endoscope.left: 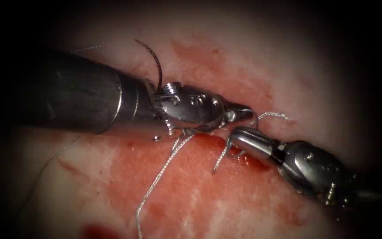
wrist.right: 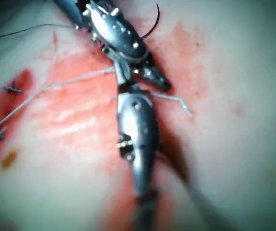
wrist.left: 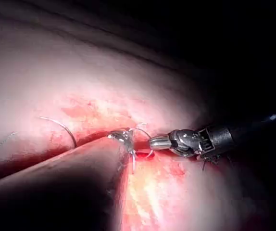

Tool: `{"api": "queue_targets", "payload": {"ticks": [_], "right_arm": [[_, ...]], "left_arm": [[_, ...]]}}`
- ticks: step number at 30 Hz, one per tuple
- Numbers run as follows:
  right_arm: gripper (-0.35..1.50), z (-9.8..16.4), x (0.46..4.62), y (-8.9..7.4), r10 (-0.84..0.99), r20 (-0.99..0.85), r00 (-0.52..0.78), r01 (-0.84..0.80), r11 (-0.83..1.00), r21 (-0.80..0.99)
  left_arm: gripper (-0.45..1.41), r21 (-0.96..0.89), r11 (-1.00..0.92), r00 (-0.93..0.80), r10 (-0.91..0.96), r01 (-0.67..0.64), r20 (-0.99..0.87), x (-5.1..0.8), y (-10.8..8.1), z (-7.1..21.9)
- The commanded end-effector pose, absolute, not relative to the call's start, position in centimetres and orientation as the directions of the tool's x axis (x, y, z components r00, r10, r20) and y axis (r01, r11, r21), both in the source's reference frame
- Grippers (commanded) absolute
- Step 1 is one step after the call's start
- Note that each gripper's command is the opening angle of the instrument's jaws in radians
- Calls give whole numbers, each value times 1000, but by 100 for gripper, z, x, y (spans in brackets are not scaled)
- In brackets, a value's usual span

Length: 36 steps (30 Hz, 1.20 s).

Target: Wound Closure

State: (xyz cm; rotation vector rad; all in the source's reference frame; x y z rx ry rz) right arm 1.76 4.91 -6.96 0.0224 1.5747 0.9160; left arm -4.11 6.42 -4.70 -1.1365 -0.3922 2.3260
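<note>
- Endoscope view: the left tool [endoscope.left: 244, 113] comes in from the left and lies across the cut [endoscope.left: 226, 146], its jaws narrowed to a closed tip. The right tool [endoscope.left: 239, 135] comes from the near right, its jaws also pressed together just beside that tip. Whether either tip pinches the thread [endoscope.left: 164, 168] there cannot be told. The curved needle [endoscope.left: 153, 59] arcs up behind the left tool's wrist, on the far left of the cut, well apart from both tips. It looks free of the tissue [endoscope.left: 226, 53] and neither tool holds it. Thread runs from under the left tool toward the near edge, and a short frayed end [endoscope.left: 275, 116] curls right of the tips. Red fluid [endoscope.left: 164, 186] wets the near tissue.
- Left wrist view: the right tool [wrist.left: 155, 143] reaches in with its jaws together. A small loop of thread [wrist.left: 143, 132] sits between it and the left tool's tip [wrist.left: 119, 137]. The needle [wrist.left: 61, 127] lies on the tissue beyond.
- Right wrist view: the right tool [wrist.right: 123, 82] meets the left tool [wrist.right: 155, 79] at the thread [wrist.right: 70, 82]. The needle [wrist.right: 152, 24] curves behind the left tool.
- Risk, as a judgement: the loose needle sits close to the left tool's wrist, so a move of that arm could snag it or drag its thread. The two tips, nearly touching, could collide or fray the thread.
</note>
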Motion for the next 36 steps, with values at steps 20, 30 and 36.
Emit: {"api": "queue_targets", "payload": {"ticks": [20,30,36], "right_arm": [[34,-673,199,505,492,-871,19,-532,742,408],[68,-702,193,506,503,-863,47,-476,771,424],[143,-727,189,507,573,-811,121,-451,759,469]], "left_arm": [[-33,-393,-850,-544,527,-351,-653,-356,636,-554],[-35,-354,-845,-582,533,-400,-615,-333,618,-556],[-35,-180,-881,-678,455,-437,-578,-325,617,-545]]}}
